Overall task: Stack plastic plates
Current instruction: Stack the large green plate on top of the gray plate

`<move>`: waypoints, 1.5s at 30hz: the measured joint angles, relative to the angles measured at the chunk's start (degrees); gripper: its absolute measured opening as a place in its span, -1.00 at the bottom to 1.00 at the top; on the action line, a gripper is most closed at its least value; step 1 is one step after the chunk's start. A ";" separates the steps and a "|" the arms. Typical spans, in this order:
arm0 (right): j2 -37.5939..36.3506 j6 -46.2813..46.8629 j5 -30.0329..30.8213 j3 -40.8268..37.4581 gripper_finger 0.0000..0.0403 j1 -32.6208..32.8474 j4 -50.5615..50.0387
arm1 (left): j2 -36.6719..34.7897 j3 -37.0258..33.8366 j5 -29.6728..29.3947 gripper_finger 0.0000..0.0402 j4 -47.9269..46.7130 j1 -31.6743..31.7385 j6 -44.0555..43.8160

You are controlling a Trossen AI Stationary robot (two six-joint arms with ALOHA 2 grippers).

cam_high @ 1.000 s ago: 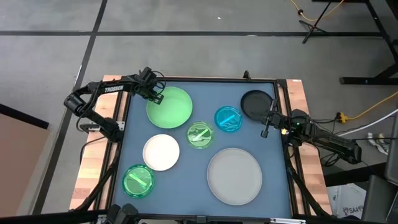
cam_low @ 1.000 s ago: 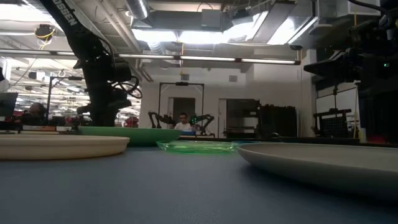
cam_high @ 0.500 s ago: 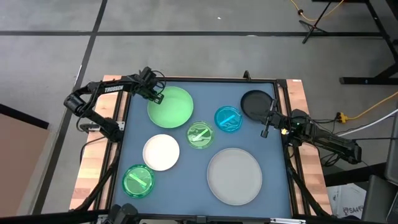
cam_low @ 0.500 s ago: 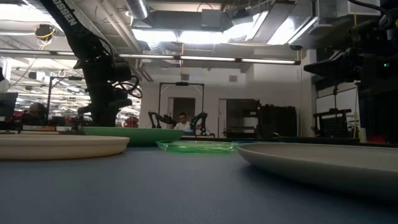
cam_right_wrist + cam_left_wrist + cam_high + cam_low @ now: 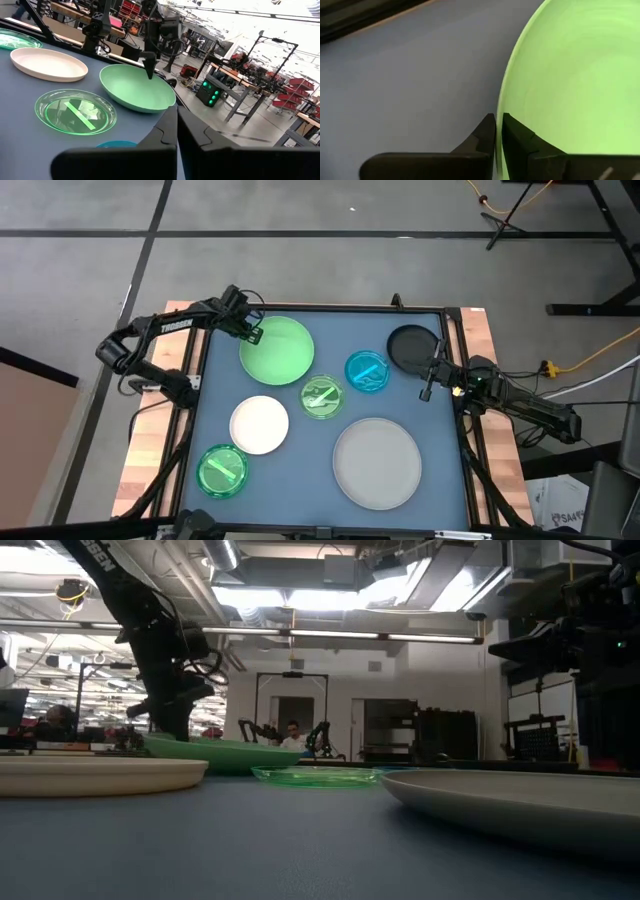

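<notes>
The large light green plate lies at the table's far left, tilted, with my left gripper shut on its far-left rim. The other plastic plates lie flat on the blue mat: white, a small green one, a small blue one, black, large grey, and a second small green one. My right gripper waits shut at the right edge beside the black plate and touches nothing. My left gripper pinches the light green plate's rim between its two fingers, one inside the plate and one outside. The fingers slant down from the table's far left. The held edge is raised, and the opposite side rests on the mat.
The mat is ringed by a dark frame with wooden borders outside it. The small green and blue plates lie close to the near right of the light green plate. Bare mat shows along the left side between the white plate and the frame.
My left gripper has risen slightly with the light green plate's rim. The plate has tipped: its far-left edge has come up off the mat while the opposite side has stayed down. The plate has also shifted a little toward the right.
</notes>
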 joint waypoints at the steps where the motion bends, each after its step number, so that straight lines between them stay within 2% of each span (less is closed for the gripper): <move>1: -0.02 0.02 0.00 0.00 -1.00 0.02 0.02 | -0.62 0.00 1.06 -0.93 0.00 0.14 -0.02; 12: -0.02 0.02 -0.01 0.00 -1.00 0.01 0.00 | -3.43 -0.04 5.08 -0.98 0.11 0.36 -2.78; 26: 0.00 0.00 -0.01 0.00 -1.00 0.01 0.00 | -3.47 -0.04 16.43 -0.98 2.71 -0.93 -6.01; 32: -0.02 0.00 0.00 0.00 -1.00 0.00 0.02 | -3.47 -0.04 16.74 -0.97 4.77 -6.13 -10.53; 41: 0.00 0.01 -0.02 0.00 -1.00 0.00 0.01 | -3.47 -0.04 16.82 -0.98 9.81 -18.18 -18.79; 45: -0.02 0.00 -0.01 0.00 -1.00 0.01 0.02 | -3.47 -0.04 15.09 -0.97 11.28 -23.93 -22.85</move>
